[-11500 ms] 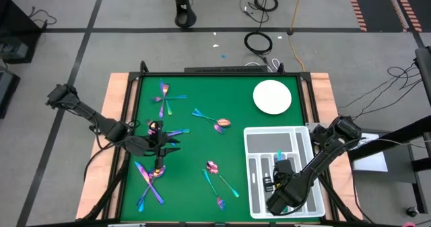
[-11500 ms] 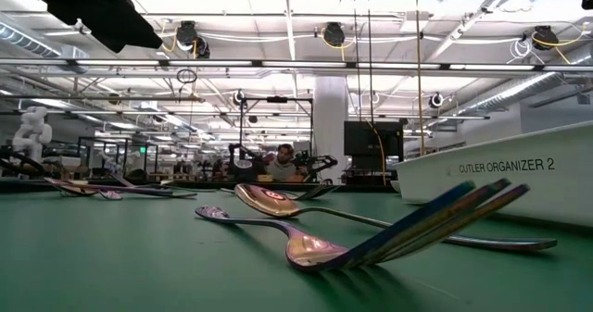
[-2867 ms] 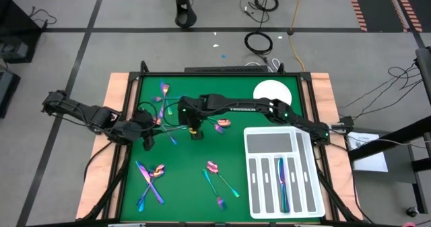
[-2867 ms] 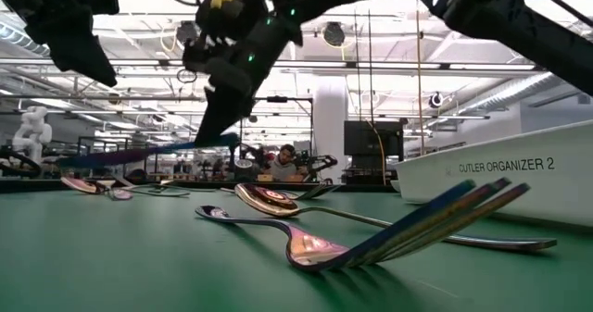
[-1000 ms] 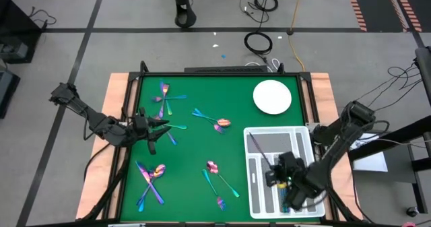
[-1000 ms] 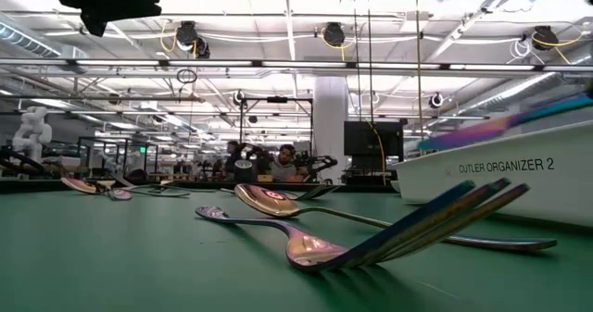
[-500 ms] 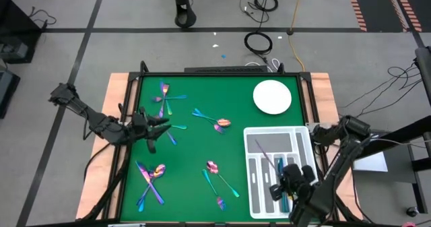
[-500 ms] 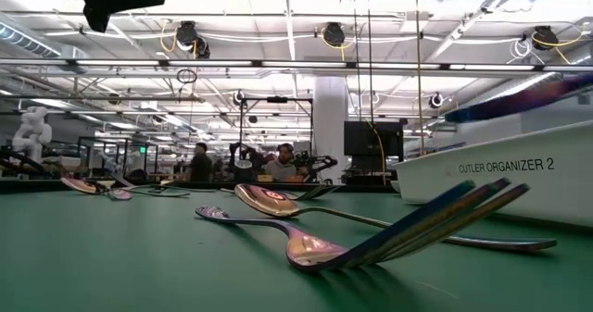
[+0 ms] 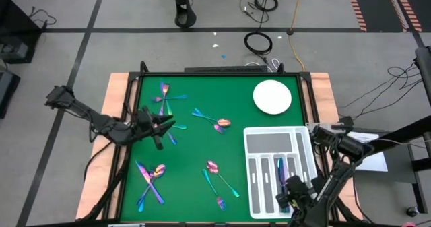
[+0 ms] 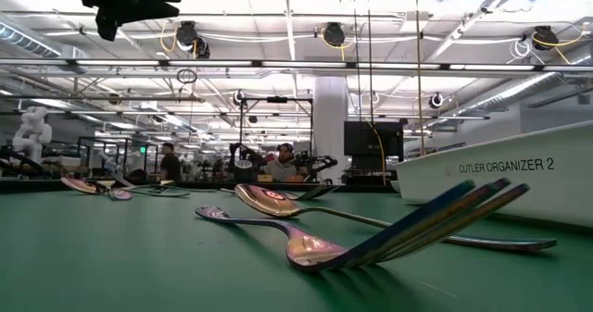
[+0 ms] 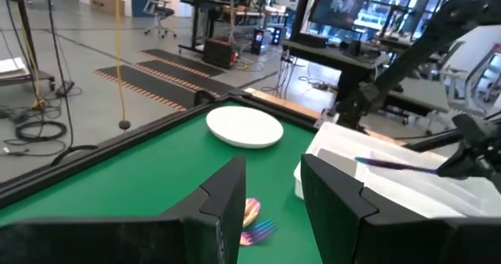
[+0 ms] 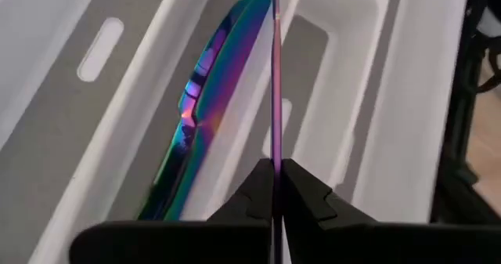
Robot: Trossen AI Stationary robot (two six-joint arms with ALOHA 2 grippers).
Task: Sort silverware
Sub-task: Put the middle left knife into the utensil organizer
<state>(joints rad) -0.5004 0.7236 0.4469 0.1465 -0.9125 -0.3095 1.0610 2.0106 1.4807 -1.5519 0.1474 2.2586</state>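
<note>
Iridescent silverware lies scattered on the green mat: a far-left group (image 9: 165, 95), a pair near the middle (image 9: 214, 121), crossed pieces near left (image 9: 149, 180) and spoons (image 9: 219, 176), also seen close in the low view (image 10: 371, 243). More silverware lies in the white tray's (image 9: 247, 173) long compartments (image 12: 207, 115). My right gripper (image 9: 286, 195) is over the tray's near part, shut on one thin piece. My left gripper (image 9: 165, 124) hangs open, raised above the mat's left side (image 10: 139, 6), empty (image 11: 272, 178). My right gripper (image 12: 275, 164) pinches one thin piece of silverware at its near end (image 12: 275, 150) between the two fingers. The piece shows edge-on and runs straight out from the fingertips along the tray's compartments. In the left wrist view it is roughly level above the tray (image 11: 399, 164).
A round white plate (image 9: 272, 96) sits at the mat's far right, beyond the tray. The mat has a raised black frame with wooden borders left and right. Bare green mat lies between the middle pieces and the tray. People stand in the room far behind.
My right gripper has carried the thin piece toward the table's near edge over the tray and turned it from slanting across the compartments to lying along them. The piece has gone out of sight in the low view. My left gripper has risen and shifted toward the table's far edge.
</note>
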